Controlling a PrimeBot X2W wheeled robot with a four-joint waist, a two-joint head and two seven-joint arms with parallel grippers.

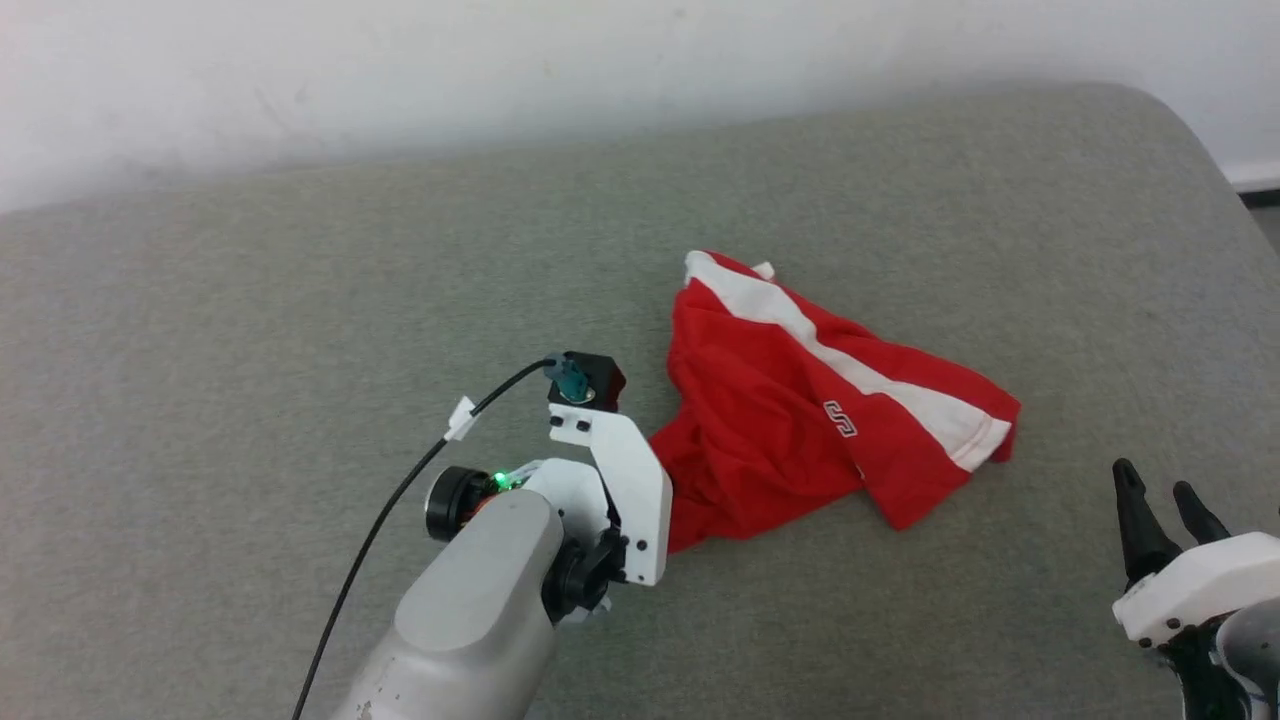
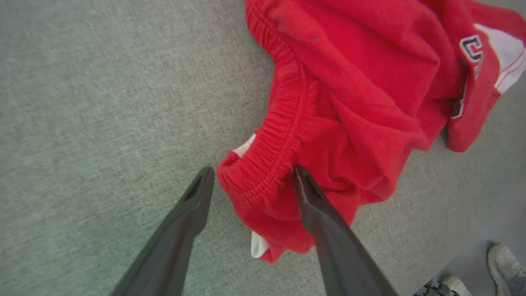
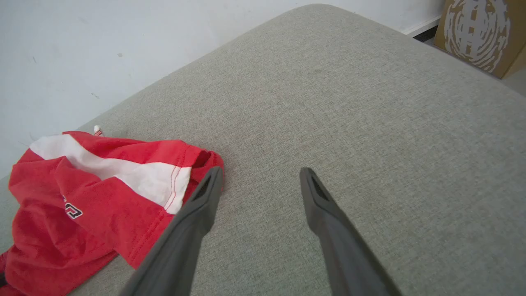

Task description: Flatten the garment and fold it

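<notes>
The garment (image 1: 800,400) is a crumpled heap of red shorts with a broad white band and part of a dark print, lying on the grey cushion right of centre. My left gripper (image 2: 252,172) is open and low over the garment's near-left end. The gathered elastic waistband (image 2: 283,123) lies between its two fingers, and the right finger touches the cloth. In the head view the left wrist bracket (image 1: 615,480) covers those fingers. My right gripper (image 1: 1160,500) stands open at the lower right, apart from the garment, with nothing between its fingers (image 3: 205,197).
The grey fabric cushion (image 1: 300,350) spreads wide to the left and behind, ending at a white wall (image 1: 500,70). A black cable (image 1: 400,500) runs along my left arm. A cardboard box (image 3: 476,33) stands past the cushion's far corner. A person's shoes (image 2: 505,263) show on the floor.
</notes>
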